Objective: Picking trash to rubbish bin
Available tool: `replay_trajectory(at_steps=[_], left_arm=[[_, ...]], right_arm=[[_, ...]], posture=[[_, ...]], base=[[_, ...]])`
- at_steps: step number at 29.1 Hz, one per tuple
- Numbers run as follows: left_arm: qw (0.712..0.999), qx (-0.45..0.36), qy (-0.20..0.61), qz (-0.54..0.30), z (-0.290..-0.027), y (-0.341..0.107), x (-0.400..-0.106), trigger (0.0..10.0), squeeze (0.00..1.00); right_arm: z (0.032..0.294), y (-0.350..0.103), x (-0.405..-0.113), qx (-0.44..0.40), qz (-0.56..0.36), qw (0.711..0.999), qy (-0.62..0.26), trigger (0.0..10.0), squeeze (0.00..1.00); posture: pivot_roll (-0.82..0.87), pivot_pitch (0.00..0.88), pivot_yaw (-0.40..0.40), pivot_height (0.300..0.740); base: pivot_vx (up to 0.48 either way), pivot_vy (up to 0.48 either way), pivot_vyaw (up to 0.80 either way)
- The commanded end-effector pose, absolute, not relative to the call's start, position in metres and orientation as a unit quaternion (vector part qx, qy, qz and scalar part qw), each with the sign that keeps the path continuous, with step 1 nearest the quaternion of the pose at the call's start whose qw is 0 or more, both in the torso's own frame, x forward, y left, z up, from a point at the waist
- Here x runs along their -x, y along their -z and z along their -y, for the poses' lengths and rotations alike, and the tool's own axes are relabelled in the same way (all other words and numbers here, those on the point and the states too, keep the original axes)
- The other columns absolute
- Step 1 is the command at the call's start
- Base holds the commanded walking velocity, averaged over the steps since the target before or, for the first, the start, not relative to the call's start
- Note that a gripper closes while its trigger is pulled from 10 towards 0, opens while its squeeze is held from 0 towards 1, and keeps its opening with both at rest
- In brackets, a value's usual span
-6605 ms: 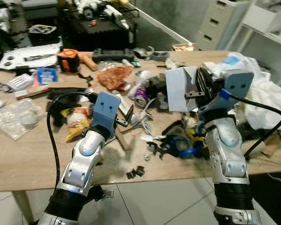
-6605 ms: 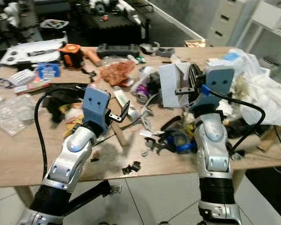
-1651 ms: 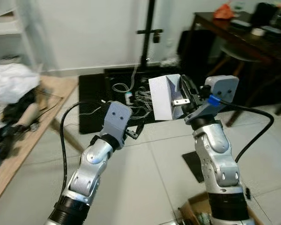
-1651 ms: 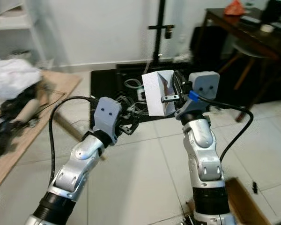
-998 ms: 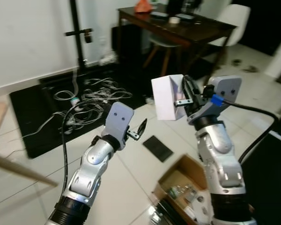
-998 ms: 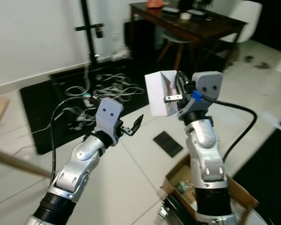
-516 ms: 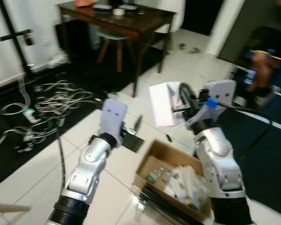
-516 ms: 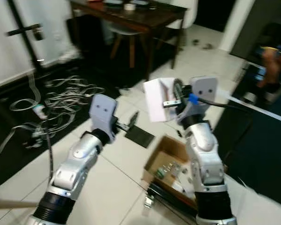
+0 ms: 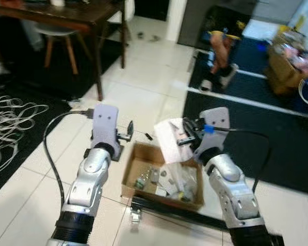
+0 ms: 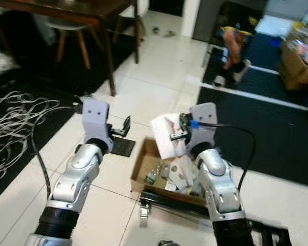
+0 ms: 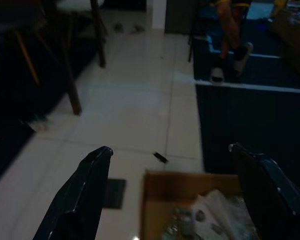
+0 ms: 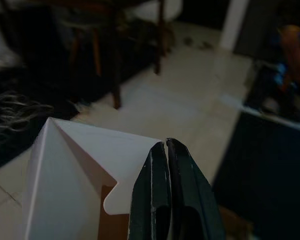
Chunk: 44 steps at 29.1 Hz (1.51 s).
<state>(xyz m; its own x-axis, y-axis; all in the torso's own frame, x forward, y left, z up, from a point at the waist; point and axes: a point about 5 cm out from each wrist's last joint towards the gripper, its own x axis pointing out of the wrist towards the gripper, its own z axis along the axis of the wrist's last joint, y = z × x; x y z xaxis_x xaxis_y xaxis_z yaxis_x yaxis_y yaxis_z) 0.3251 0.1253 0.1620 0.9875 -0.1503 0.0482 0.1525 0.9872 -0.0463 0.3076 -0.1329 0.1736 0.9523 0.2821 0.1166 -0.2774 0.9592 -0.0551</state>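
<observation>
Hanging over the cardboard box (image 9: 138, 153), right claw (image 12: 166, 150) pinches white paper (image 9: 170, 138).

Matt white paper carton (image 12: 75, 175); brown corrugated cardboard box (image 9: 135, 164); glossy white tile floor (image 9: 143, 97); dark polished wood table (image 9: 66, 13); black matt mat (image 9: 277, 133).
</observation>
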Motion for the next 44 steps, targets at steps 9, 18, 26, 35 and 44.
replay_trajectory(at_steps=[9,18,26,35,44], left_arm=[[0.995,0.039,0.089,0.018,-0.12,-0.1595,-0.3221,10.0,0.0],[0.995,0.043,0.093,0.02,-0.1192,-0.1605,-0.3221,10.0,0.0],[0.995,0.038,0.094,0.021,-0.1179,-0.1611,-0.3219,10.0,0.0],[0.995,0.041,0.084,0.016,-0.1198,-0.1607,-0.3226,10.0,0.0],[0.995,0.045,0.084,0.016,-0.1201,-0.161,-0.3228,10.0,0.0]], right_arm=[[0.1413,-0.1547,-0.3063,0.036,0.017,0.991,-0.131,10.0,0.0],[0.1389,-0.156,-0.3066,0.039,0.024,0.989,-0.141,10.0,0.0],[0.1356,-0.1557,-0.3056,0.037,0.025,0.988,-0.15,10.0,0.0],[0.1336,-0.1562,-0.3049,0.037,0.026,0.987,-0.156,10.0,0.0],[0.1336,-0.156,-0.3046,0.038,0.026,0.987,-0.157,10.0,0.0]], posture=[[-0.05,0.151,-0.019,0.74],[-0.05,0.151,-0.018,0.74],[-0.05,0.153,-0.016,0.74],[-0.05,0.155,-0.013,0.74],[-0.05,0.155,-0.013,0.74]], base=[[0.0,0.0,-0.8],[0.0,0.0,-0.5],[0.0,0.0,0.0],[0.059,0.0,0.0],[0.312,0.0,0.0]])
